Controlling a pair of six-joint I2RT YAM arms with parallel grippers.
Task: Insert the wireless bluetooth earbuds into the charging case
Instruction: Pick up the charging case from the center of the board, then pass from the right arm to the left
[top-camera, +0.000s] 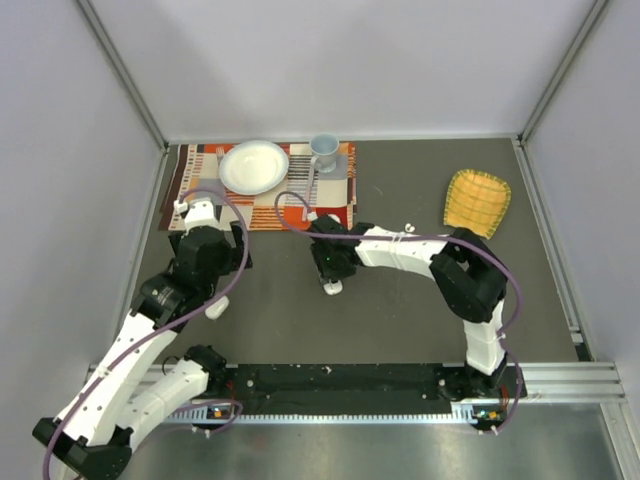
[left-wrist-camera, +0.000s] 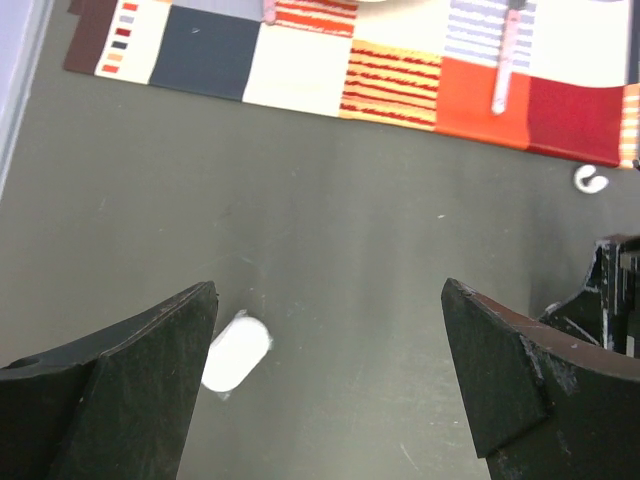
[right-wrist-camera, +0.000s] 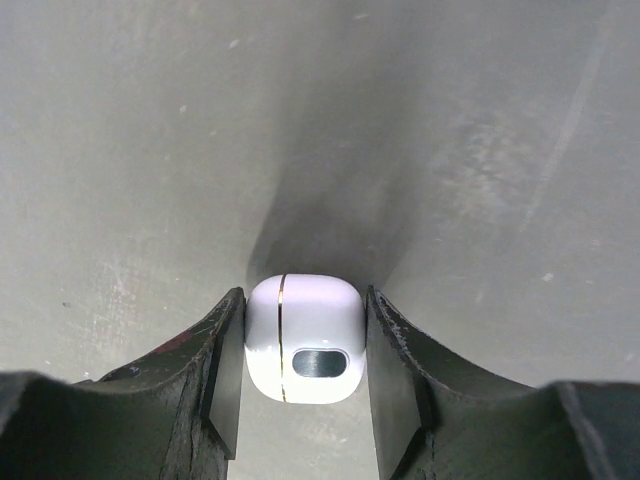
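The right gripper (right-wrist-camera: 304, 294) is clenched on the one small smooth white plastic charging case (right-wrist-camera: 300, 345). Its two black fingers press either side, and the case's thin seam and dark oval port face the wrist camera, above the grey table (right-wrist-camera: 450, 150). The left gripper (left-wrist-camera: 330, 290) is spread wide and grasps nothing. One tiny glossy white earbud (left-wrist-camera: 590, 178) lies ahead and to its right, just beside the striped patchwork mat (left-wrist-camera: 400, 70). One flat white oval piece (left-wrist-camera: 236, 354), which I cannot identify, lies close by its left finger.
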